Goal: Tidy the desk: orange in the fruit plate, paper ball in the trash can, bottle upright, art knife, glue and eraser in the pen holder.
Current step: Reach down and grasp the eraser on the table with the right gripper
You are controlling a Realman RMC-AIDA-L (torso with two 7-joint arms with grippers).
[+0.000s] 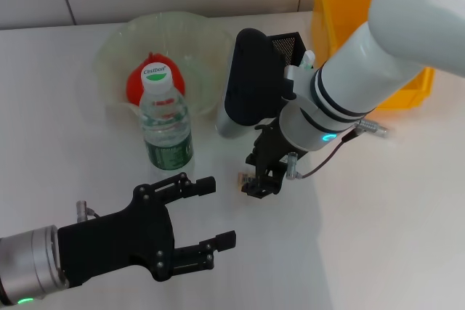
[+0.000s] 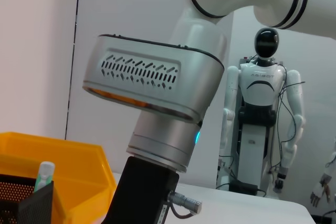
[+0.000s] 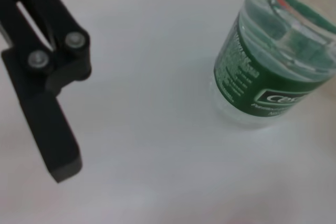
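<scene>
1. Looking from the head view, the left pincer [image 1: 211, 215] hovers low near the front edge of the white surface [image 1: 65, 128], its fingers spread apart and holding nothing. The right pincer [image 1: 263, 179] points down onto a small pale object [image 1: 242, 178], maybe the eraser; whether it grips it cannot be told. The bottle [image 1: 165, 123] stands upright just in front of the fruit plate [image 1: 116, 49], where the orange [image 1: 138, 81] lies. The black mesh pen holder [image 1: 287, 43] stands behind the right arm, beside a yellow bin [image 1: 410, 92].

2. The left wrist view shows the right arm [image 2: 157, 93] close, the pen holder [image 2: 23, 203] with a glue stick [image 2: 44, 174] inside, and the yellow bin [image 2: 68, 161].

3. The right wrist view shows one black finger [image 3: 47, 98] above the surface [image 3: 147, 129], apart from the bottle [image 3: 268, 72].
</scene>
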